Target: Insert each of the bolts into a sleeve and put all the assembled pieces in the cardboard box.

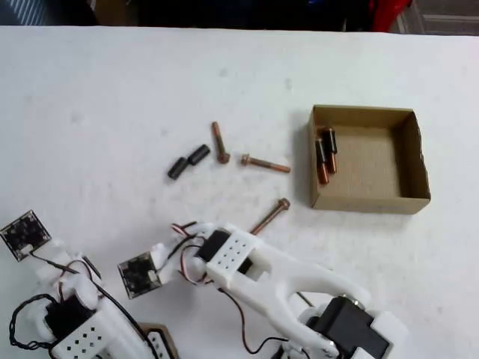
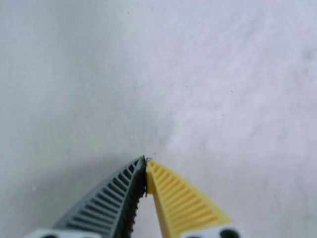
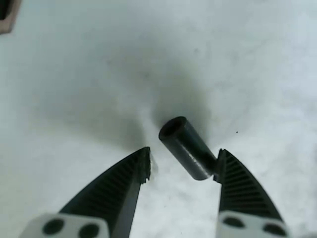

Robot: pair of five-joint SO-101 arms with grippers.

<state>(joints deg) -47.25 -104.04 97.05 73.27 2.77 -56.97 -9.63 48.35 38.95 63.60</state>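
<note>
Sleeve [image 3: 187, 148] lying on the white desk [image 1: 112, 90], right between the spread fingers of the right end effector [image 3: 182, 159], almost touching one finger, with a gap to the other, and nothing clamped yet. The step in hand looks like picking this sleeve up. To do it well I'd centre the fingers across its round body rather than its ends, because a smooth black tube like this will likely roll or squirt out of a lopsided pinch. The ribbed finger faces should help. Keep that open bore clear too, since a bolt has to go in there. Left end effector [image 2: 145, 162], one grey finger and one yellow, has its tips pressed together on nothing, over bare desk. In the middle of the desk lie two more sleeves [image 1: 198, 155], short, dark cylinders, and three coppery bolts [image 1: 266, 163], slim shanks with wider heads, one of them close to the right arm. Toward the right edge sits the cardboard box [image 1: 367, 202], shallow, brown and open-topped, holding two assembled pieces [image 1: 330, 146] by its wall.
</note>
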